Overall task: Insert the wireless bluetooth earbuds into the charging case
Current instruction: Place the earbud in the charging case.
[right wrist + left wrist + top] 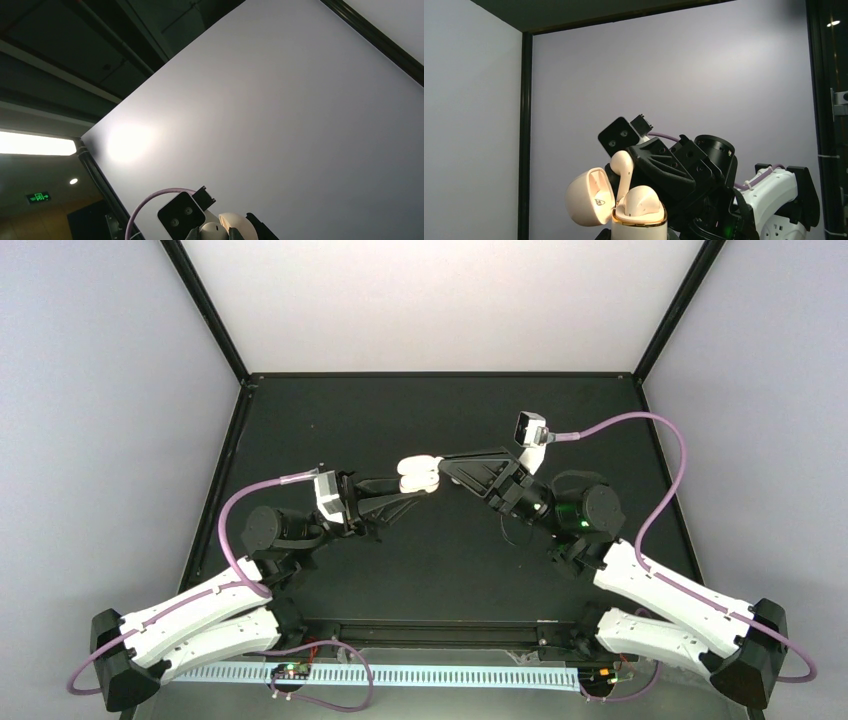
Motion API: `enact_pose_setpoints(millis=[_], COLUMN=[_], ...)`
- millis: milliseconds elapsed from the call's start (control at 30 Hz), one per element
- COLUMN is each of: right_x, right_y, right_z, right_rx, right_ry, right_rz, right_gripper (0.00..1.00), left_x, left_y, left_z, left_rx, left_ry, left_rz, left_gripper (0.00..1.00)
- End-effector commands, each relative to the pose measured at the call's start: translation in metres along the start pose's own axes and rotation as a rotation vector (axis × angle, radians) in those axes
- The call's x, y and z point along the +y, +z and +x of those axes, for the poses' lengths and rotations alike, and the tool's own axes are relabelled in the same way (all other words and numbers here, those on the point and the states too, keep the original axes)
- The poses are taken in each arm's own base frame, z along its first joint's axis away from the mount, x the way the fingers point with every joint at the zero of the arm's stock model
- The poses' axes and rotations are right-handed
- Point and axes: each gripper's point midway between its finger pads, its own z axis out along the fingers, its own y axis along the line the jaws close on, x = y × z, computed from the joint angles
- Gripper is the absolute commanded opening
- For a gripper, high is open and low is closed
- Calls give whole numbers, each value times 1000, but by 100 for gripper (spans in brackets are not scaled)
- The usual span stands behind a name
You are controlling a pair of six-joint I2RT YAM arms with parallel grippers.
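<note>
Right pincer (pixel 441 466) pinching earbud (pixel 622 165) over open charging case (pixel 640 229), another earbud (pixel 640 200) seated inside

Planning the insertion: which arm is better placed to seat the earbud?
Right, likely: the right gripper pinches the earbud at the open case, which the left gripper holds.

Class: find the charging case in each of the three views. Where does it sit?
Top external: charging case at the centre.
Left wrist: bottom centre, lid open leftwards.
Right wrist: bottom edge, barely showing.
Shared landmark: right tool, holding an earbud at the case.
</note>
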Motion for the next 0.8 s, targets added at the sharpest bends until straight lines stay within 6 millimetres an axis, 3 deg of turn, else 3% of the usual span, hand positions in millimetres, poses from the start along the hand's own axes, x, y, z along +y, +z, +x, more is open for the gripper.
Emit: enact_pose_setpoints(millis=[0, 767], right_x=[-14, 31], right_y=[-1, -4], right_z=[7, -20], right_rx=[13, -74], right_ry=[-7, -55], right_rz=[48, -89], right_gripper=[9, 8], left_x=[-9, 9], left_y=[0, 5], left_z=[-33, -21], left_rx=[-96, -69], left_ry=[40, 109], left_rz=[25, -76], left_gripper=[1, 1])
